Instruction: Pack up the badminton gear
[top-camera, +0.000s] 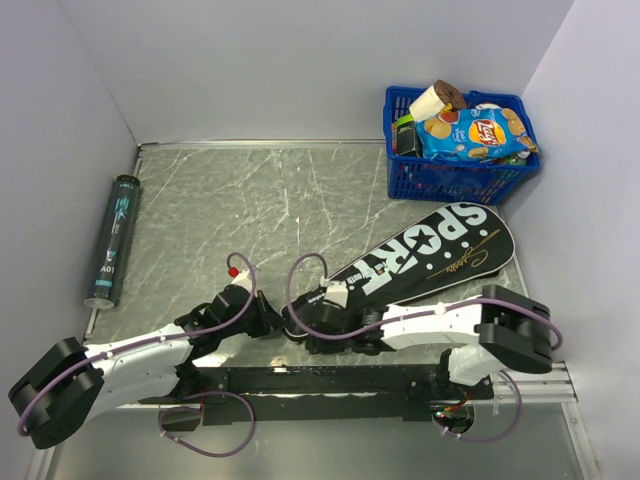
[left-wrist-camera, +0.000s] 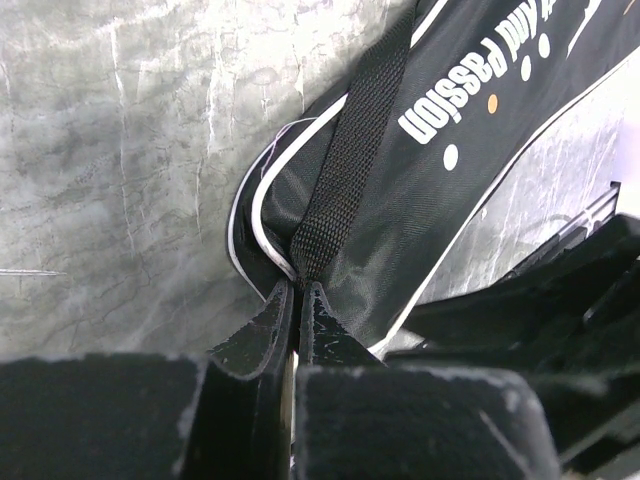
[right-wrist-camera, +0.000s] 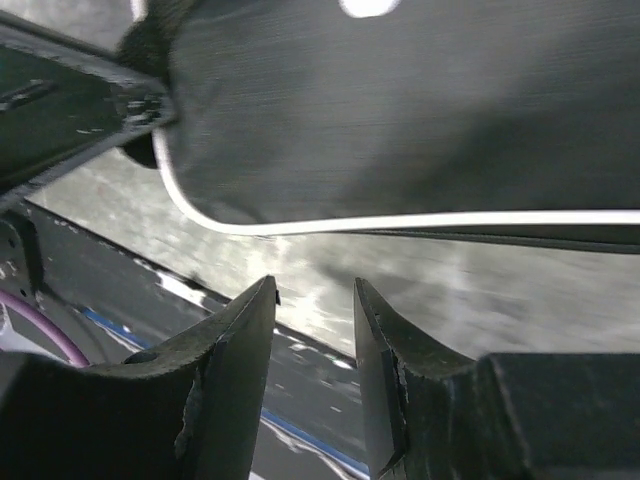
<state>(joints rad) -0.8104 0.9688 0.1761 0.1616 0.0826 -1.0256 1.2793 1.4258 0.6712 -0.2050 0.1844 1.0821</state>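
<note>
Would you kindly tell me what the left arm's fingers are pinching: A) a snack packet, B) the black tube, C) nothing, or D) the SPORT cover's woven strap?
D: the left wrist view shows the left fingers shut on the woven strap of the SPORT cover.

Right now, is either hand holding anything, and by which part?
Left hand pinches the SPORT cover where its webbing strap meets the narrow end's edge. Right hand is open, holding nothing.

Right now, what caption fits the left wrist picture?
Left gripper pinches the woven strap of the black cover.
</note>
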